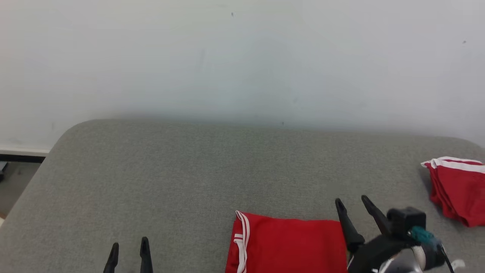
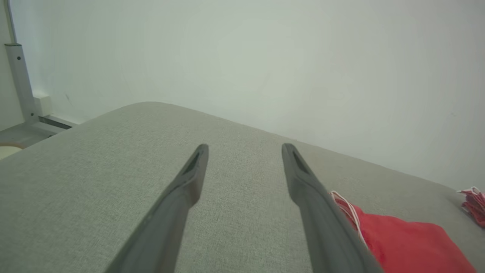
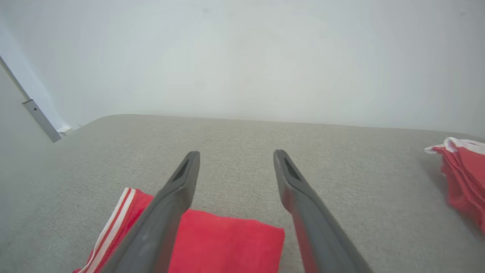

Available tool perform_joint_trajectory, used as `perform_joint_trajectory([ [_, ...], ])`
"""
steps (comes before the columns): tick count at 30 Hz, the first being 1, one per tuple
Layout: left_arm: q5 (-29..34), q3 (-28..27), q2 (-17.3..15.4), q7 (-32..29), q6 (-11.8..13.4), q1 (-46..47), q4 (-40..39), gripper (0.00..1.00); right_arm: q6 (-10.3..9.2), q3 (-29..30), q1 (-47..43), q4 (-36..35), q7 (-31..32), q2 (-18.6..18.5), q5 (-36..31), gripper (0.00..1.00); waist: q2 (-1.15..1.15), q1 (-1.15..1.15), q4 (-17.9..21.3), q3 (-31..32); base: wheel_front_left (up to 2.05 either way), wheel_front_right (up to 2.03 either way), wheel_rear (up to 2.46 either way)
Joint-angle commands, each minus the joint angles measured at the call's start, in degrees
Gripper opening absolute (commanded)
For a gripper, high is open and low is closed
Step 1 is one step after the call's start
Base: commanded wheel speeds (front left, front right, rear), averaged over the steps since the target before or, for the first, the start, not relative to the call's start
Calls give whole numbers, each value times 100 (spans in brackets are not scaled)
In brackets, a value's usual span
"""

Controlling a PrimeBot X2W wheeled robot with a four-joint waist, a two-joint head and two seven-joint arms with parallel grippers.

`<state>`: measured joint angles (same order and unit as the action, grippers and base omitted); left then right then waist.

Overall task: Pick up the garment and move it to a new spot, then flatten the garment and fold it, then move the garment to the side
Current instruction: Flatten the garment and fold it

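right pincer [image 1: 351, 200] spread wide and empty at the far right corner of the folded red garment [image 1: 288, 242], which lies flat on the grey bench [image 1: 182, 170]. left pincer [image 1: 129, 242] also spread, empty, well to its left.

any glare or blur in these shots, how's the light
Head view: flat even light, no glare. Left wrist view: the left end effector blurs toward the bottom edge. Right wrist view: soft shadow beside the second red garment, the folded garment slightly smeared.
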<state>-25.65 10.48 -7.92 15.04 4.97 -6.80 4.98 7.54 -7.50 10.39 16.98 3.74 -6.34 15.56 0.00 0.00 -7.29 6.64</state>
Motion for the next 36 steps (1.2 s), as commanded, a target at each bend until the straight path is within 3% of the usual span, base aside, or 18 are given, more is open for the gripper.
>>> perform_joint_trajectory([
  [1,81,-55,3,15,-45,-63,-49,100,-12,124,-337,-208,-112,92,-214,100,0,0,263,59,0,0,0],
  [8,432,-408,94,18,-426,-202,-318,100,-12,703,-1239,-1156,-646,323,-692,100,0,0,655,86,0,0,0],
  [14,758,-684,238,19,-858,-376,-234,100,-12,1060,-1706,-1375,-857,349,-735,100,0,0,790,95,0,0,0],
  [36,1112,-1004,478,20,-1117,-242,215,100,-13,1007,-1629,-1045,-940,348,-495,100,0,0,722,87,0,0,0],
])
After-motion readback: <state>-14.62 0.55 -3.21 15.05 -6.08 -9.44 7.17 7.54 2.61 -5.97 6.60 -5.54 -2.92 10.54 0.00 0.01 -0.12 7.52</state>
